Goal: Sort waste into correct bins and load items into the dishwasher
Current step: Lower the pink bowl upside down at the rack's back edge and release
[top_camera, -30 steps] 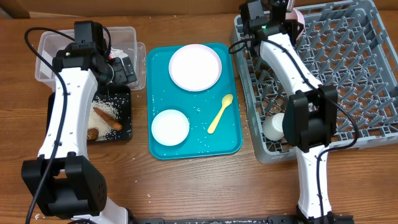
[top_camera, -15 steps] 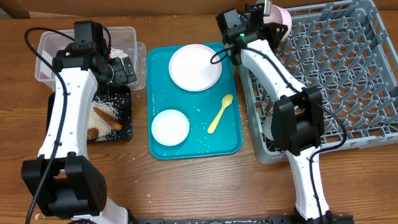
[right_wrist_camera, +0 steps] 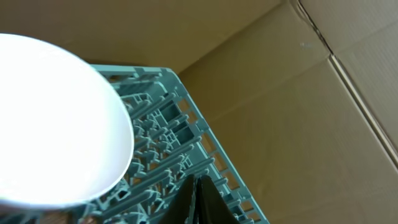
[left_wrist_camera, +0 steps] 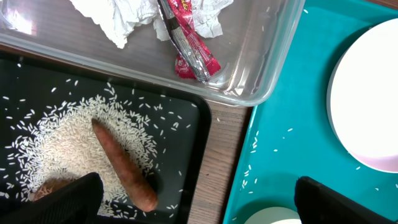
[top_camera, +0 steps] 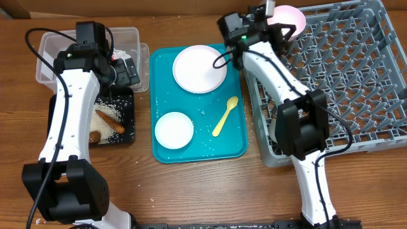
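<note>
My left gripper (top_camera: 124, 71) (left_wrist_camera: 205, 208) is open and empty, hovering over the gap between the black tray (top_camera: 129, 136) (left_wrist_camera: 186, 134) and the teal tray. The black tray holds rice (top_camera: 109, 122) (left_wrist_camera: 56, 143), an orange-brown stick (top_camera: 108, 112) (left_wrist_camera: 121, 165) and a brown chunk (top_camera: 94, 135). The clear tub (top_camera: 44, 57) (left_wrist_camera: 264, 74) holds the napkin (left_wrist_camera: 124, 15) and the wrapper (left_wrist_camera: 189, 46). My right gripper (top_camera: 269, 8) (right_wrist_camera: 196, 199) is shut and empty at the rack's (top_camera: 356, 76) (right_wrist_camera: 161, 130) far-left corner, beside a pink bowl (top_camera: 289, 15) (right_wrist_camera: 56, 124) there.
The teal tray (top_camera: 238, 147) (left_wrist_camera: 280, 124) carries a white plate (top_camera: 199, 68) (left_wrist_camera: 367, 99), a white bowl (top_camera: 173, 130), a yellow spoon (top_camera: 225, 116) and scattered rice grains. A small white cup (top_camera: 280, 129) lies in the rack's near-left part. A cardboard wall (right_wrist_camera: 298, 93) stands behind the rack.
My right arm has swung left along the rack's far edge, and the bowl at the far-left corner now shows more fully. The left arm has not moved.
</note>
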Robot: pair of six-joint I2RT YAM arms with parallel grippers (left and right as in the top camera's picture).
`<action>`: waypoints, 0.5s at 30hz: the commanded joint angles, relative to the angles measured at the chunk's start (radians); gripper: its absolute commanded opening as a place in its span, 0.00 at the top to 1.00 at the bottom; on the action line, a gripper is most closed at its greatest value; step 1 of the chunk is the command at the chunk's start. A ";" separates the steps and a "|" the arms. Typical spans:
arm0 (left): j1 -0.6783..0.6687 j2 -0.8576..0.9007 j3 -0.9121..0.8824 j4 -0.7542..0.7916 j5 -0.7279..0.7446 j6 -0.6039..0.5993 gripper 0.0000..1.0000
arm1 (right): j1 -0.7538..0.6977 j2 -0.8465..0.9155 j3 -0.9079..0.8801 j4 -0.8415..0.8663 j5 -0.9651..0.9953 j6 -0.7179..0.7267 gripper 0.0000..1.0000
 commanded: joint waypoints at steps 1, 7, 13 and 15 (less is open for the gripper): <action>-0.002 -0.013 0.005 0.001 -0.009 0.016 0.00 | 0.014 0.015 0.005 0.007 -0.004 0.019 0.82; -0.002 -0.013 0.005 0.002 -0.009 0.016 0.00 | 0.008 -0.055 0.008 -0.092 -0.471 0.080 0.27; -0.002 -0.013 0.005 0.001 -0.009 0.016 0.00 | -0.028 -0.288 0.008 -0.079 -0.835 0.127 0.21; -0.002 -0.013 0.005 0.001 -0.009 0.016 0.00 | -0.040 -0.374 0.008 -0.078 -0.944 0.109 0.18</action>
